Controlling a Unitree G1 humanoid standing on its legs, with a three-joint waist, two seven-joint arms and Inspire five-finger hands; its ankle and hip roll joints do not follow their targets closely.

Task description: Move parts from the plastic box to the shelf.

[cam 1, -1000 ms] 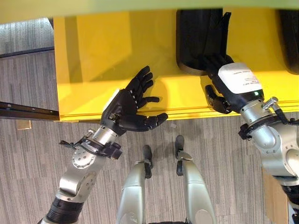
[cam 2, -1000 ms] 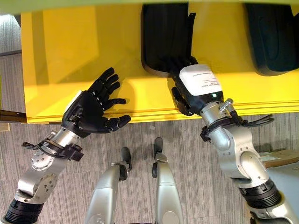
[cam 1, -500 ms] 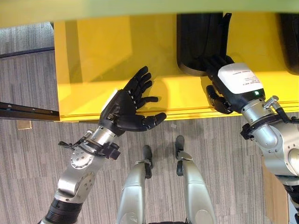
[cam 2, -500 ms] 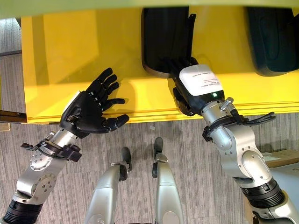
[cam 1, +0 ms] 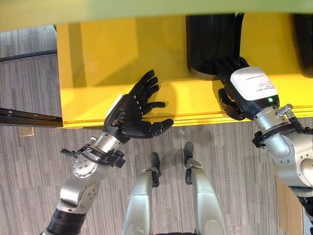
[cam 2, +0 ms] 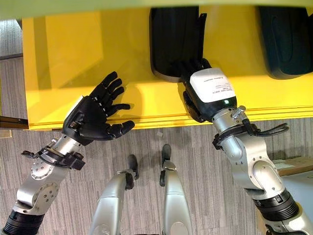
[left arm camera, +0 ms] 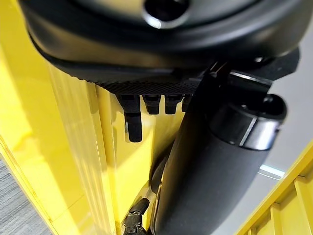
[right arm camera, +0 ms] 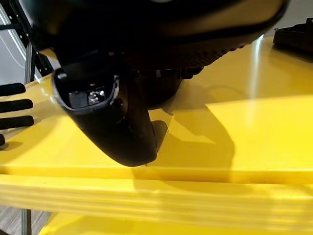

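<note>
A long black part (cam 1: 210,41) lies on the yellow shelf (cam 1: 98,63), its rounded end toward me. My right hand (cam 1: 247,93), with a white cover on its back, rests its straight fingers on that near end. Its thumb (right arm camera: 112,122) hangs apart from the part, just above the shelf's front. My left hand (cam 1: 132,115) floats palm inward over the shelf's front edge, open and holding nothing. Its thumb (left arm camera: 205,171) and fingers (left arm camera: 134,122) stretch out along the yellow surface.
A second black part (cam 2: 286,44) lies on the shelf at the far right. An upper shelf edge (cam 1: 146,7) runs across above. A black rail (cam 1: 24,117) crosses the grey floor at left. A cardboard box (cam 2: 293,166) stands at lower right.
My right hand has drifted slightly rightward and toward me along the part's near end. The left hand has hardly moved.
</note>
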